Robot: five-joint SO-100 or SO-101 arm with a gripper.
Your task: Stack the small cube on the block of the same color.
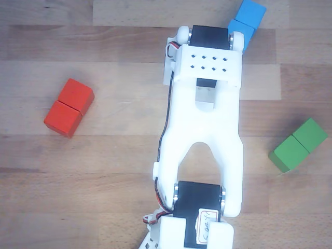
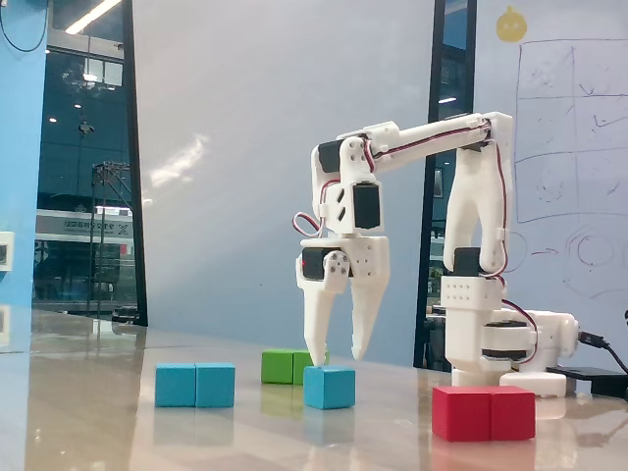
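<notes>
In the fixed view the small blue cube [image 2: 329, 387] stands on the table. My gripper [image 2: 337, 355] hangs straight down over it, open and empty, with the fingertips just above the cube's top. The blue oblong block [image 2: 195, 385] lies to the cube's left, apart from it. In the other view this block [image 1: 248, 21] shows at the top right, partly under the arm. There the arm hides both the small cube and the gripper's fingers.
A red oblong block [image 2: 484, 412] [image 1: 69, 107] lies near the front in the fixed view. A green oblong block [image 2: 285, 366] [image 1: 298, 144] lies behind the small cube. The arm's base [image 2: 500, 343] stands at the right.
</notes>
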